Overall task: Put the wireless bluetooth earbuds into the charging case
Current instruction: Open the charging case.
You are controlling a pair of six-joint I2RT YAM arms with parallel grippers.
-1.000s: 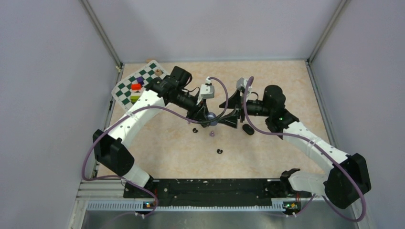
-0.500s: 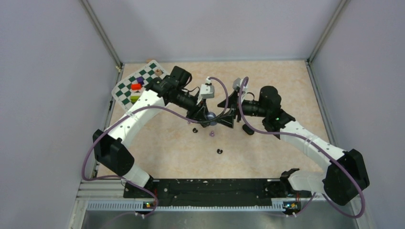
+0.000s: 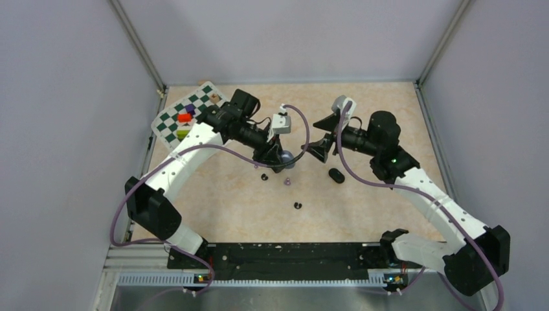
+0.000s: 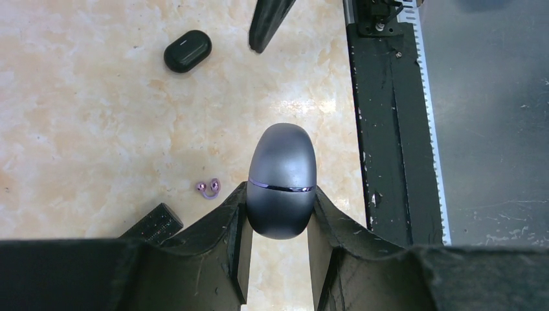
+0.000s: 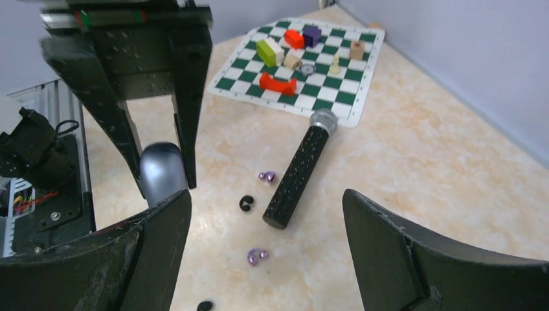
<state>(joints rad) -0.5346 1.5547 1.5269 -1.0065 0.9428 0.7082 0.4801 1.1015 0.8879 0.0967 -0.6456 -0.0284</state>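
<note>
**L clamped on grey case, R empty, buds all loose on table**

From my seat, biggest first. The table (image 3: 246, 207) carries everything. The board (image 5: 304, 65) w/ its blocks sits in the far-left corner, out of play.

L gripper (image 4: 278, 217) is clenched on the lower half of the grey case (image 4: 281, 181). The case looks closed, w/ the seam line running unbroken across it. R gripper (image 5: 268, 259) is spread wide w/ nothing in it, hanging just beside L and facing it.

The mic (image 5: 299, 170) lies flat btw the board and the buds. The black case (image 4: 188, 50) lies by itself on the table on R's side, also closed.

Buds: purple bud (image 5: 267, 175) is just beside the mic, and black bud (image 5: 246, 203) is near its butt end. Second purple (image 5: 256, 256) and second black (image 5: 204, 305) lie nearer R's fingers. None is in a case.

Risks as I judge them:
- The grey shell is smooth and rounded and I'm only gripping one end, so prying the lid w/ R could squirt it out.
- R's fingers are huge next to the buds, so a slightly off pinch flicks one away.
- Nudge the mic and it rolls into the nearest two.
- The arms are close together, so a clash is possible.
</note>
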